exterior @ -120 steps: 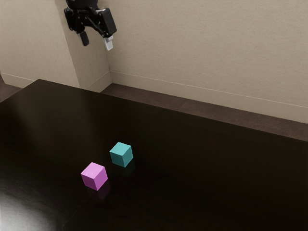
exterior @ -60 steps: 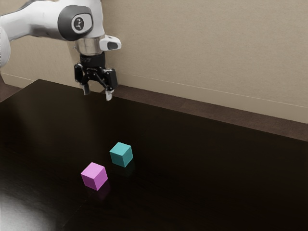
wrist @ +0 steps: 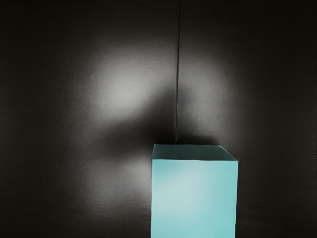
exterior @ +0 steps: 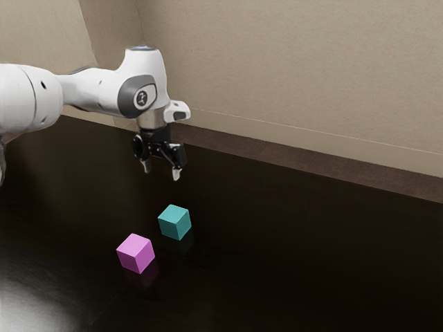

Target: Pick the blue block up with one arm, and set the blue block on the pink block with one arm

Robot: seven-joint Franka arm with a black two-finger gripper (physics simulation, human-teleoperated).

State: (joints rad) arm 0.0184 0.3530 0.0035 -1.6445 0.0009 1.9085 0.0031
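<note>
The blue block (exterior: 174,221) is a teal cube resting on the dark table (exterior: 291,249). The pink block (exterior: 135,252) lies just beside it, toward the exterior view's lower left, a small gap apart. My gripper (exterior: 160,168) hangs open above the blue block, fingers pointing down with nothing between them. In the wrist view the blue block (wrist: 194,193) sits directly under my hand on the glossy table top.
The dark table's far edge (exterior: 291,162) runs along a beige wall (exterior: 297,69). My white arm (exterior: 41,97) comes in from the exterior view's left.
My gripper has come down and toward the exterior view's right, from high near the wall to just above the blue block. Neither block has moved.
</note>
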